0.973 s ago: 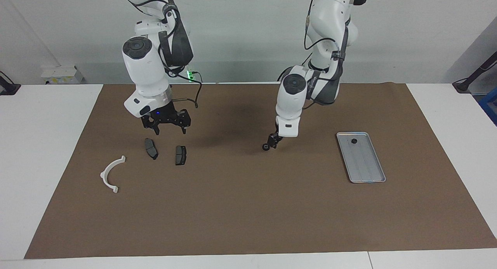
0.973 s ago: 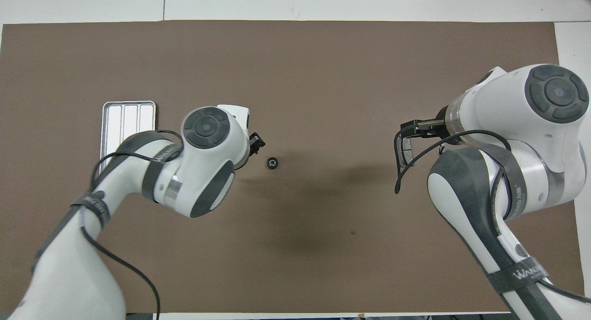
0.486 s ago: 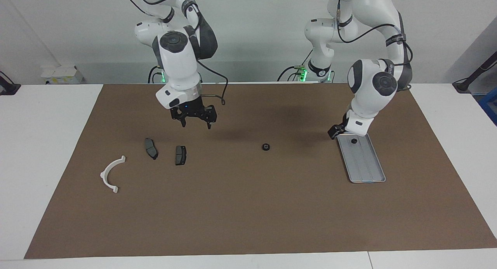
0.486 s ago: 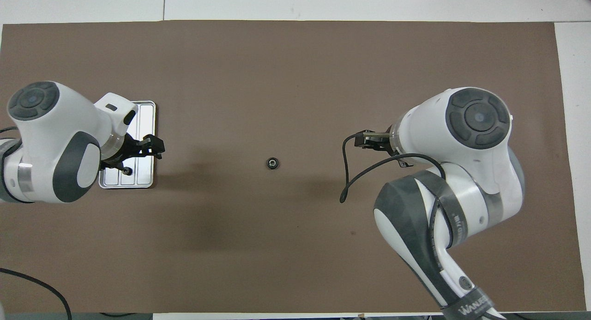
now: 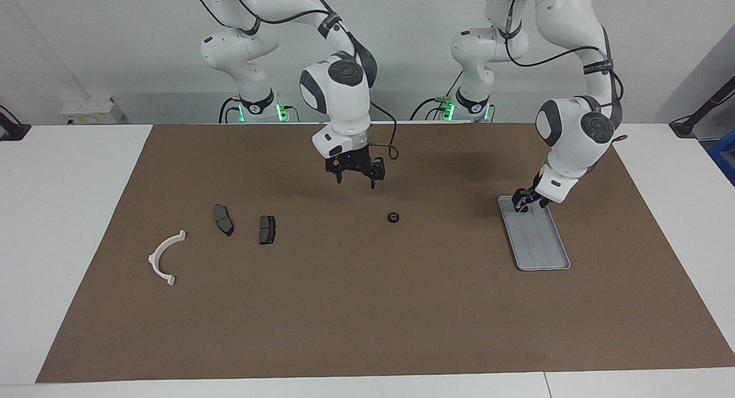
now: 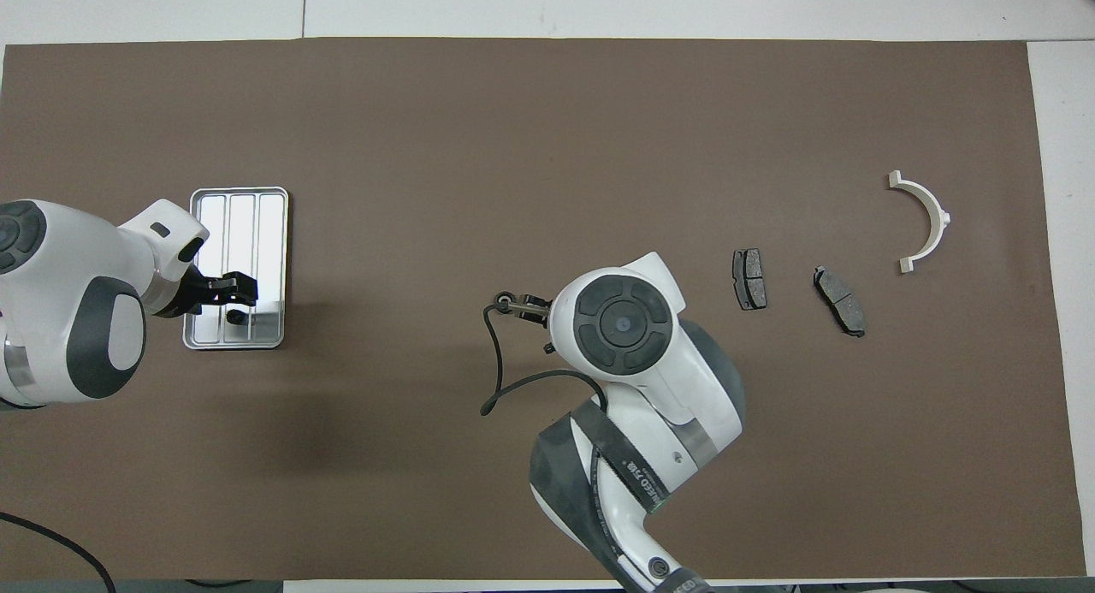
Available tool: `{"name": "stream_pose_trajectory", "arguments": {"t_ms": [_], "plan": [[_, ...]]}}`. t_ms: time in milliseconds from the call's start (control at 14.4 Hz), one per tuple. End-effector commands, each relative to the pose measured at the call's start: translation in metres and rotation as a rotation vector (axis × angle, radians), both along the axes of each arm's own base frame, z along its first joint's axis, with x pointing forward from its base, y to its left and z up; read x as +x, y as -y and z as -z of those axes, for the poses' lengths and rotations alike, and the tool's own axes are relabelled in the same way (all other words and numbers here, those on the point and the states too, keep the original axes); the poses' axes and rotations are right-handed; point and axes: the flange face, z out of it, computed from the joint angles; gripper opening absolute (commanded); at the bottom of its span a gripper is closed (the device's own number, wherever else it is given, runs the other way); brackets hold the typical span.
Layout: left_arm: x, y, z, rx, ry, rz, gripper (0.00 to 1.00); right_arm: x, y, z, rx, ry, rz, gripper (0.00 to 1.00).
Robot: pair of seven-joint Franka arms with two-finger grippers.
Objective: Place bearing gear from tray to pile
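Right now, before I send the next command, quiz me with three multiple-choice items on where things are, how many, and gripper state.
1. The bearing gear outside the tray lies:
A. against the tray's rim
B. on the mat, between the tray and the brake pads
C. on top of a brake pad

2. How many dark grey brake pads are there?
A. four
B. one
C. two

3. The right gripper is:
A. open, raised over the mat
B. shut on a brake pad
C. resting in the tray

Answers: 1 B, it sits alone on bare mat; 2 C, two pads lie side by side; 3 A, its fingertips stand apart with nothing between them.
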Motion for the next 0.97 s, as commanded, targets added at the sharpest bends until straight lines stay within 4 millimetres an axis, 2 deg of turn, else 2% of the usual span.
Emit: {"name": "stream_pose_trajectory", "arguments": {"t_ms": [0,69,139,208,278,556,764,903], "plan": [[-0.015,-0.002,0.002,-0.002,0.024,0.011,0.75,0.006,-0.028,0.014,0.016,-0.001,0.034,1.0],[-0.016,-0.002,0.004,-0.001,0.022,0.009,0.68,0.008,-0.05,0.026,0.007,-0.005,0.056,1.0],[-0.017,-0.002,0.005,-0.002,0.019,0.011,0.66,0.016,-0.07,0.035,0.005,-0.003,0.091,1.0],[-0.02,-0.002,0.009,-0.002,0.012,0.009,0.65,0.021,-0.088,0.035,-0.021,0.002,0.086,1.0],[-0.022,-0.005,0.011,-0.002,0.007,0.003,0.65,0.031,-0.096,0.036,-0.053,0.007,0.079,1.0],[-0.024,-0.005,0.015,-0.001,0.008,-0.009,0.62,0.043,-0.098,0.076,-0.09,0.007,0.071,1.0],[-0.026,-0.005,0.018,-0.001,0.004,-0.009,0.61,0.057,-0.088,0.094,-0.096,0.005,0.093,1.0],[-0.026,-0.005,0.018,-0.001,0.004,-0.009,0.58,0.057,-0.088,0.101,-0.097,0.002,0.092,1.0]]}}
